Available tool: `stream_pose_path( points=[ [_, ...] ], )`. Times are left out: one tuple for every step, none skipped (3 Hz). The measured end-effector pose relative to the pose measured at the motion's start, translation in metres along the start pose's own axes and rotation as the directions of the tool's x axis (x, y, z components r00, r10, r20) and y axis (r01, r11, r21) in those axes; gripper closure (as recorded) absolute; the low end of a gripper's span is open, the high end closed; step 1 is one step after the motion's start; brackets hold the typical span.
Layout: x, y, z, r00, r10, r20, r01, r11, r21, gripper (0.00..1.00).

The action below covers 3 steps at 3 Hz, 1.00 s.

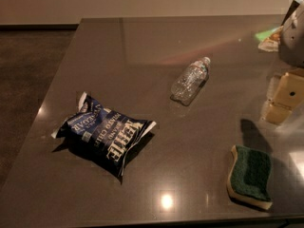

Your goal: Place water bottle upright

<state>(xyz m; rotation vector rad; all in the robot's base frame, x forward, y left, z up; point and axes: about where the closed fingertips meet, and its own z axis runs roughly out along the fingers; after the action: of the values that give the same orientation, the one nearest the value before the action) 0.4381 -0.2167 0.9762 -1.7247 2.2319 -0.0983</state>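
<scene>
While the water bottle (191, 81) lies on its side, we log it as not upright. It sits on the worktop (142, 46) a bit right of centre, in the far half. White cap points far-right, base points near-left. Clear ribbed body, thin label band near the cap end. Nothing touches it.

Gripper (284, 98): tan, at the right edge of the view, partly cut off by the frame. It is to the right of the bottle and well apart from it. We can't tell whether it is spread or closed, and we can't tell whether it touches the worktop. Grey arm housing (294, 27) sits above it in the top right corner.

Other items we see:
- Chip bag (105, 134): dark blue, white lettering, lying flat at near left, well apart from the bottle.
- Sponge (250, 176): green face up, pale yellow layer under it, lying flat at near right, on the near side of the gripper and apart from it. A dark shadow (251, 132) falls on the worktop between the two.
- The gripper's other finger (269, 37) at the far right, partly behind the arm housing.
- Dark floor (28, 70) left of the worktop.
</scene>
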Motion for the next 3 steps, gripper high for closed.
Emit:
stream_pose_path(
  points=[
    [0.000, 0.000, 0.000, 1.000, 0.000, 0.000, 0.000, 1.0000, 0.000, 0.00],
    [-0.007, -0.005, 0.001, 1.000, -0.027, 0.010, 0.027, 0.9996, -0.001, 0.00],
    [-0.018, -0.022, 0.012, 0.995, -0.091, 0.038, 0.091, 0.9958, -0.011, 0.00]
  ],
)
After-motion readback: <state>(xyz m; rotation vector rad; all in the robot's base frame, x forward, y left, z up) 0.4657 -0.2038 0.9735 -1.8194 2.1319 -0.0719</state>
